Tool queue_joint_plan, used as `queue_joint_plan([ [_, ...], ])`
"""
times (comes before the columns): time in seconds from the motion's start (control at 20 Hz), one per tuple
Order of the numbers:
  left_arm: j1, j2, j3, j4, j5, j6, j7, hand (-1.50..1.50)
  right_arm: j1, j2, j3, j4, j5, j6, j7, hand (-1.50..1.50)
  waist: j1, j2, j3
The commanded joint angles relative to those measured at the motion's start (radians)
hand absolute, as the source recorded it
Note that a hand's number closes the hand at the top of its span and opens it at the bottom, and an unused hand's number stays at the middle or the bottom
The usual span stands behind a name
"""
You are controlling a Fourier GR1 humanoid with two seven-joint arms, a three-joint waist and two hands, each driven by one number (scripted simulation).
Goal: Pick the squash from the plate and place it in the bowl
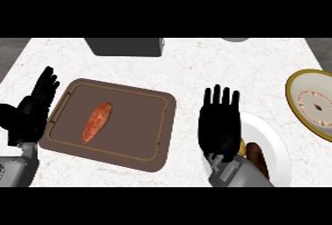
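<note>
Right hand (219, 127) half-hides squash (257, 155) — brown, yellow-edged.

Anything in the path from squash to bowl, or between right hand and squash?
Nothing visible. The squash lies on the plate beside the open right hand, partly hidden by its forearm. Only counter lies between plate and bowl.

The left robot hand (37, 101) is open just left of the brown tray (133, 127), fingers straight and pointing up. The right robot hand (219, 121) is open too, fingers straight, just right of the tray, its grey forearm (239, 173) below it.
</note>
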State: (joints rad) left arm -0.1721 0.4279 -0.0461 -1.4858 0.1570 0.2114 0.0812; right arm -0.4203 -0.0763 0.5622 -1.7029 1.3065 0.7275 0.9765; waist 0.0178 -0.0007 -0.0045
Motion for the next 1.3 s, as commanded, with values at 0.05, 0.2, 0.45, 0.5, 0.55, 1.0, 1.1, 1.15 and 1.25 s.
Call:
queue_joint_plan([
  [0.05,0.019,-0.007,-0.010,-0.015,-0.014,0.003,-0.001,0.00,-0.057,0.073,-0.105,0.137,-0.042,0.196,0.183,-1.50,0.004,0.001,0.002],
  [0.2,-0.033,-0.003,0.008,-0.004,0.004,-0.004,0.029,0.00,-0.045,0.074,-0.125,0.189,-0.083,0.198,0.207,-1.50,-0.003,0.003,0.003],
  [0.45,0.003,-0.027,-0.012,-0.011,-0.015,0.009,0.009,0.00,-0.032,0.075,-0.157,0.242,-0.121,0.268,0.276,-1.50,-0.001,-0.001,0.002],
  [0.5,0.013,-0.021,-0.004,-0.019,-0.002,0.004,0.033,0.00,-0.026,0.075,-0.188,0.256,-0.111,0.278,0.261,-1.50,-0.004,-0.002,0.003],
  [0.55,0.009,-0.007,0.010,0.021,-0.008,-0.017,-0.015,0.00,-0.077,0.075,-0.222,0.297,-0.126,0.282,0.260,-1.50,0.000,0.004,0.002],
  [1.0,0.010,-0.022,0.007,-0.055,-0.008,-0.010,0.045,0.00,-0.106,0.075,-0.090,0.331,-0.029,0.287,0.247,-1.50,-0.003,-0.001,0.004],
  [1.1,0.034,-0.027,-0.004,-0.053,-0.048,0.010,0.039,0.00,-0.100,0.075,-0.063,0.322,-0.048,0.285,0.258,-1.50,-0.005,-0.001,0.004],
  [1.15,0.025,-0.057,-0.008,-0.030,-0.047,0.021,0.014,0.00,-0.063,0.075,-0.044,0.307,-0.041,0.274,0.276,-1.50,-0.010,-0.001,0.004],
  [1.25,0.064,-0.017,0.038,-0.063,-0.012,-0.025,0.007,0.00,-0.013,0.075,-0.080,0.304,-0.025,0.255,0.260,-1.50,-0.010,-0.001,0.004],
])
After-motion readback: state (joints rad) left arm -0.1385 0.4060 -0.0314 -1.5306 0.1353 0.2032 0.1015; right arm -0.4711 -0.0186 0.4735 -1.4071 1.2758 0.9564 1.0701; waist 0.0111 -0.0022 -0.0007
